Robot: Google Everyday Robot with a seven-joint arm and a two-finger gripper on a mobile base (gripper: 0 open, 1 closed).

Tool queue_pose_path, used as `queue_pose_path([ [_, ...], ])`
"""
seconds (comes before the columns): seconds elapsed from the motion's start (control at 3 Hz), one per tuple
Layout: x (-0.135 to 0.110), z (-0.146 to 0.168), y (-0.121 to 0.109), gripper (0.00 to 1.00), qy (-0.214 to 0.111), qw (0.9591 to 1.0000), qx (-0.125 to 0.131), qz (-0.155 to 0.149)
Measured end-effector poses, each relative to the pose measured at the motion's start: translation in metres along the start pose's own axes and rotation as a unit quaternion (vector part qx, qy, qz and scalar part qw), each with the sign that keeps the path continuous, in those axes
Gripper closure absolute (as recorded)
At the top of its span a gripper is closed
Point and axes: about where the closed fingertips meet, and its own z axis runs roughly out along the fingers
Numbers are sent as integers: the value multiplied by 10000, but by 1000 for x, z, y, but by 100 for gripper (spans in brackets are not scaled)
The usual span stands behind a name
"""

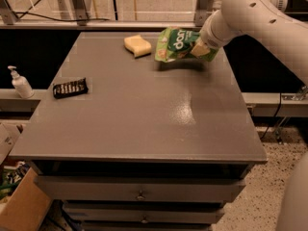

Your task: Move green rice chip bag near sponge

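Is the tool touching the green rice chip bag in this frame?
Touching. The camera view shows the tool clamped on the right end of the green rice chip bag, holding it above the table near its far edge.

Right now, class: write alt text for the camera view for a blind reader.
The pincer holds the green rice chip bag above the far side of the table, beside the sponge. A black ridged object lies left.
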Motion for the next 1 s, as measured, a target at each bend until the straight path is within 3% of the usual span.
queue_pose_path([
  [0.67,-29,54,-7,100,-137,9996,-111,198],
  [1.0,-37,69,-1,83,-161,9994,-229,217],
])
